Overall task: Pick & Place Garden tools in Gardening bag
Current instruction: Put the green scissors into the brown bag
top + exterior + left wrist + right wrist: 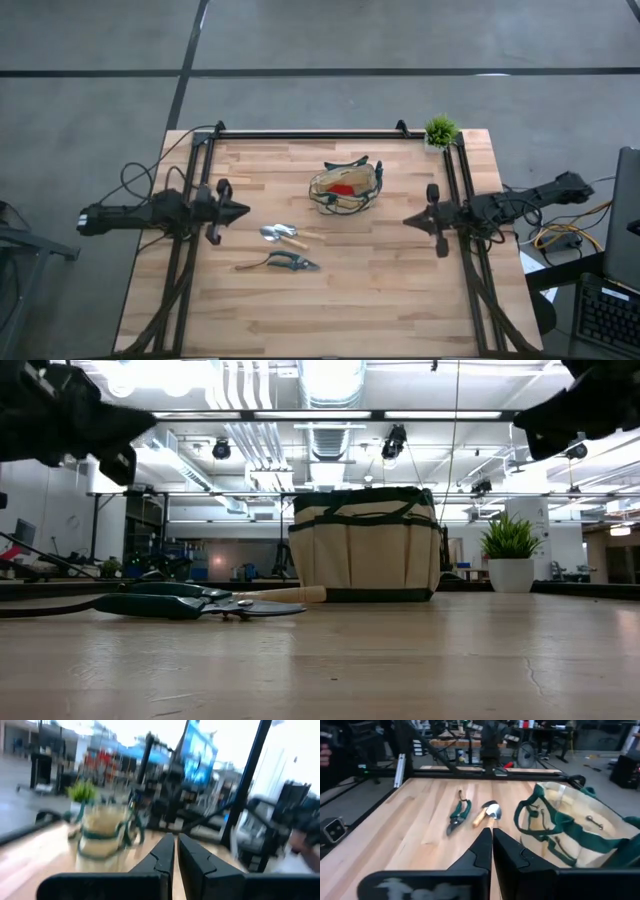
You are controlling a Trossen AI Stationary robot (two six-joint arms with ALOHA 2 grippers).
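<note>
Bag's (347, 188) red item (343, 187), overhead only.

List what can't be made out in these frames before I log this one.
- Red item inside the tan fabric gardening bag with green trim: high view, too small to identify; the bag wall hides it in the low view.
- Silver-bladed trowel with wooden handle: low view, blade hidden behind the green-handled pruning shears.
- Left wrist view: motion-blurred; bag contents unreadable.
- Small green potted plant: right wrist view, outside the frame.
</note>
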